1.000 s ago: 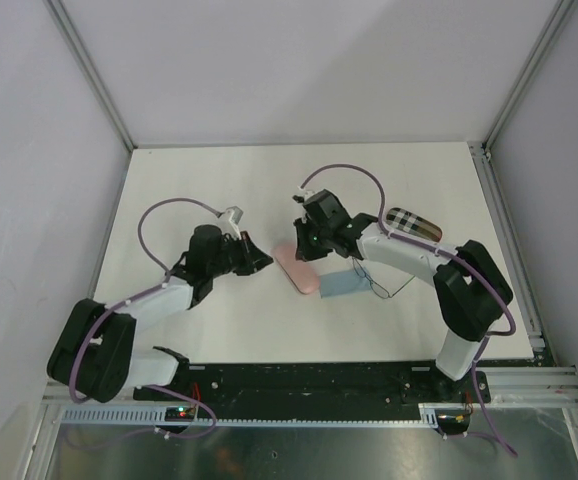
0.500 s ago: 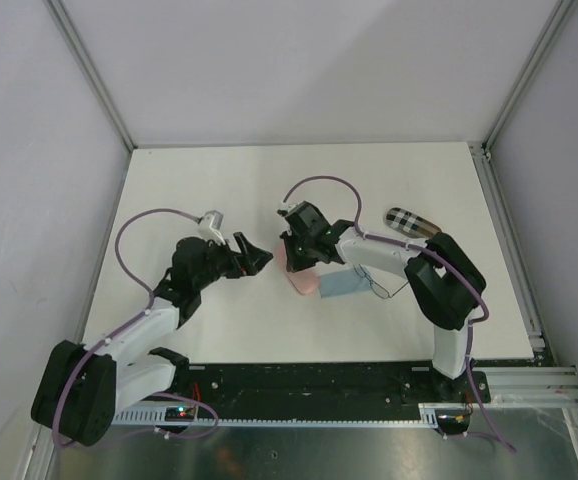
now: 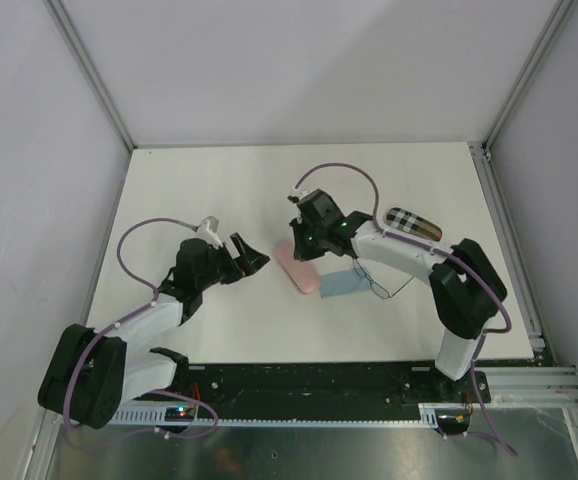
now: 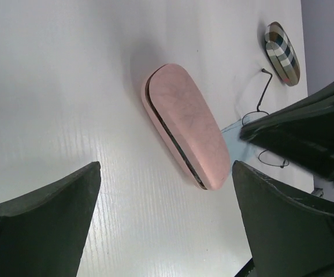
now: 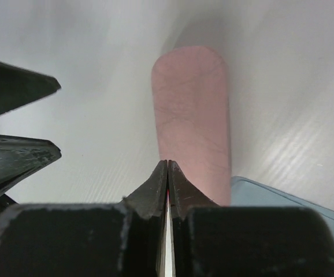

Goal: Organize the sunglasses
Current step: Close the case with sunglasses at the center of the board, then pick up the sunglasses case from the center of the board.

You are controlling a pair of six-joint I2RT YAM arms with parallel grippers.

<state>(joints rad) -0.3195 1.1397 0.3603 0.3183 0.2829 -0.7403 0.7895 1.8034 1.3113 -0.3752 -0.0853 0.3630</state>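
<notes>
Top external view: the pink case [image 3: 298, 268] lies closed. Just left of it the left gripper [image 3: 255, 253] gapes wide; above its far end the right gripper [image 3: 303, 250] hovers, pinched shut, empty. Right of it lie the wire sunglasses [image 3: 372, 282], likely next, needing a fine pinch.

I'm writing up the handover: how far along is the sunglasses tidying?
Done: the pink case lies shut; its contents are hidden. In hand: nothing; the left gripper is open, the right gripper shut empty above that case. Left: wire glasses lie loose by the blue cloth; the checkered case lies apart.
</notes>
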